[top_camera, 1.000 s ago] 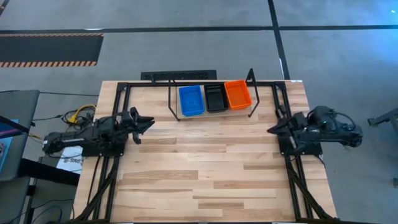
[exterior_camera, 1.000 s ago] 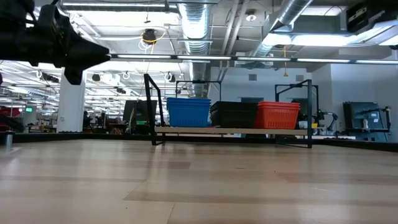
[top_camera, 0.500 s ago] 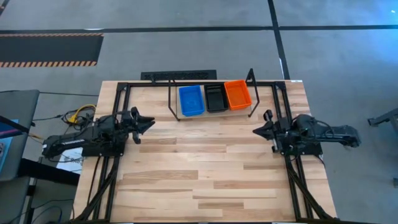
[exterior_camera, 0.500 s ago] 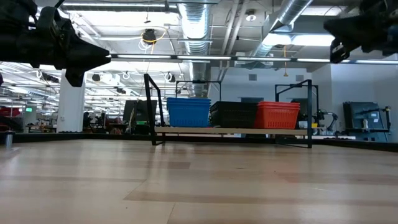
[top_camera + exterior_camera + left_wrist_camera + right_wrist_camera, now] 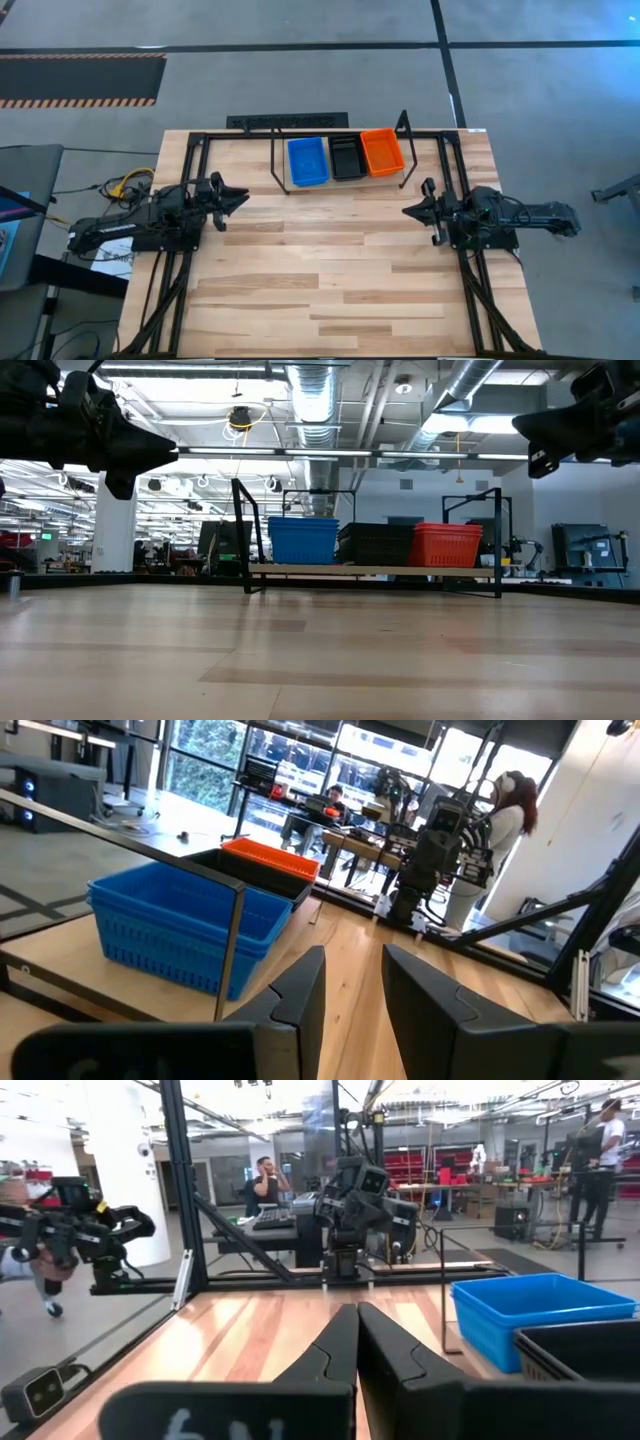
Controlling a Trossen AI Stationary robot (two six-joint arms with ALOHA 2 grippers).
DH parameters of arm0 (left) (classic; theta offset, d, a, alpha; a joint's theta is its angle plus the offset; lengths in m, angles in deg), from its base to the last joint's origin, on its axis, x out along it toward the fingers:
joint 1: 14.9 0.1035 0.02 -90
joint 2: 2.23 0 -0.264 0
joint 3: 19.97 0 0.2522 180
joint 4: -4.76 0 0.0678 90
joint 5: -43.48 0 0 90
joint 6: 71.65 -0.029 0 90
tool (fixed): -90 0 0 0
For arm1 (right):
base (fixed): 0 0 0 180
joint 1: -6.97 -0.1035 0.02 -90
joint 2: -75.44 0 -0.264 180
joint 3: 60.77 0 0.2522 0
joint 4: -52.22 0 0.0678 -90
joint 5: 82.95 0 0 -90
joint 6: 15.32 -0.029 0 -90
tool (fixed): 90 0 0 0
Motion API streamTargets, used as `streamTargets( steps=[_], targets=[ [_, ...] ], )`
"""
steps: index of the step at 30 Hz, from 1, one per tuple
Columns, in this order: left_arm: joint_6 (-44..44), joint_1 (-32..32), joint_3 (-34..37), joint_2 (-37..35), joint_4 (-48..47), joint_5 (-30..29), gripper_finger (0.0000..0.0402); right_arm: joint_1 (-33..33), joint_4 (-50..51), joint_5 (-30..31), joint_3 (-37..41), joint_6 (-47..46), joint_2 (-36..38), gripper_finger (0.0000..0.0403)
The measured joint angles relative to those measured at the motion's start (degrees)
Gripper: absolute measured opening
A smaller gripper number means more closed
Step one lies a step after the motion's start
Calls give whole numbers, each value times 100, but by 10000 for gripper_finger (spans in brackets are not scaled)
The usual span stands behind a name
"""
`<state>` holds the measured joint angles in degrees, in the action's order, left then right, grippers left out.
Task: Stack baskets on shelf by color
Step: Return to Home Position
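Note:
The shelf [image 5: 370, 570] stands at the table's far middle. On its wooden board rest a blue basket stack [image 5: 307, 161], a black one [image 5: 347, 157] and a red-orange one [image 5: 381, 152], side by side from left to right. My left gripper [image 5: 243, 197] hovers level by the table's left edge, pointing right. It is open by a narrow gap [image 5: 355, 990] with nothing in it. My right gripper [image 5: 405, 212] hovers level by the right edge, pointing left. Its fingers are shut [image 5: 357, 1315] and hold nothing. Both grippers are well clear of the shelf.
Black metal frame rails [image 5: 190, 160] run along the table's left, right and far edges. The plank tabletop [image 5: 330, 270] stretches between the two arms. In the room beyond the table, people [image 5: 505, 815] stand by other robot rigs.
My right gripper has come down and moved a little toward the table's left, into the low view's upper right corner, staying shut. The baskets and the shelf have not moved.

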<state>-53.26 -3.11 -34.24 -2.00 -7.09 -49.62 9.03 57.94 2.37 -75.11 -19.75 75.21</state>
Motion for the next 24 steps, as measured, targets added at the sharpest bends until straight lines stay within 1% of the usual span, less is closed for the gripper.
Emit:
streamTargets(
  steps=[5, 9, 13, 24],
  targets=[
    [-11, 0, 2, 2, -4, 48, 89, 0, 36, 30, 2, 41, 0, 24],
    [141, 0, 2, 5, -52, 303, 89, 0, 97, 30, 2, 38, 0, 23],
    [163, -56, 2, 98, -50, 331, 89, 0, 173, 30, 2, 39, -2, 24],
    [314, -155, 2, 728, -49, 244, 89, 0, 492, 30, 6, 39, -4, 24]
  ],
)
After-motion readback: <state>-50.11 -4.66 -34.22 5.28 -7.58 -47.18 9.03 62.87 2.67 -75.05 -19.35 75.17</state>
